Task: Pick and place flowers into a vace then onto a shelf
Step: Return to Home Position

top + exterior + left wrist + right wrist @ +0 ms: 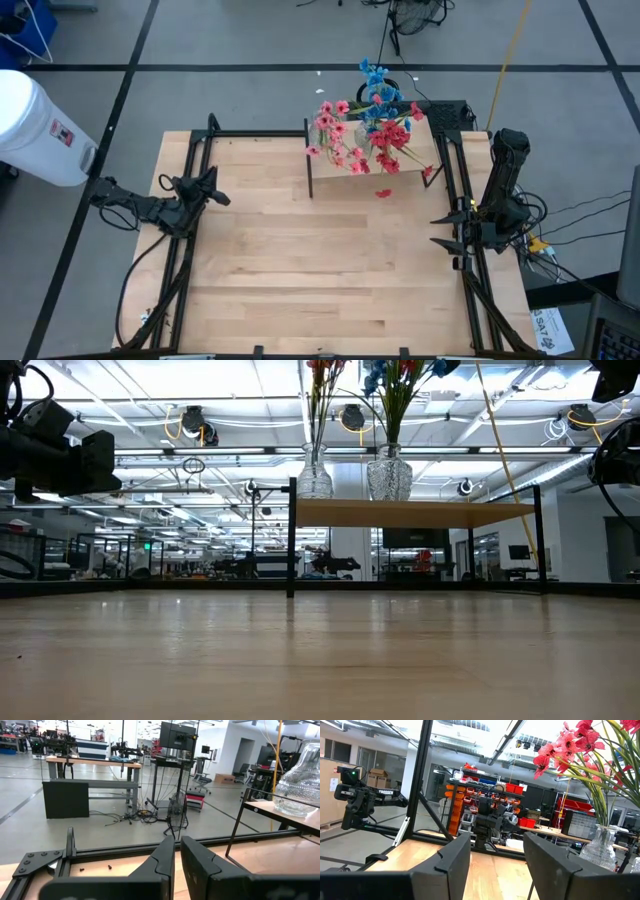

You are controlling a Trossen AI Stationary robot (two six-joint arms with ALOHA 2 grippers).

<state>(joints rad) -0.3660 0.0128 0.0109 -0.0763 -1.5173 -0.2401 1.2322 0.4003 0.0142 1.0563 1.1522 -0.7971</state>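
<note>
The desk (300, 280) is bare across its middle and near half, free to cross. At the far edge the shelf (420, 513) on thin black legs blocks the way, glass vases (388, 472) and flowers (365, 135) rising above it; beneath it, open room.

Light comes from overhead: long ceiling lights (240, 410) fill the hall evenly and wash the top of the low view nearly white. The tabletop (320, 270) is bright, with only faint, soft shadows beside my arms and a pale sheen in the low view. The cut-glass vase (300, 775) catches small glints. My left fingers (160, 865) and right fingers (450, 865) show dark against the bright room, and the flowers (570, 745) stand before a glaring ceiling.
</note>
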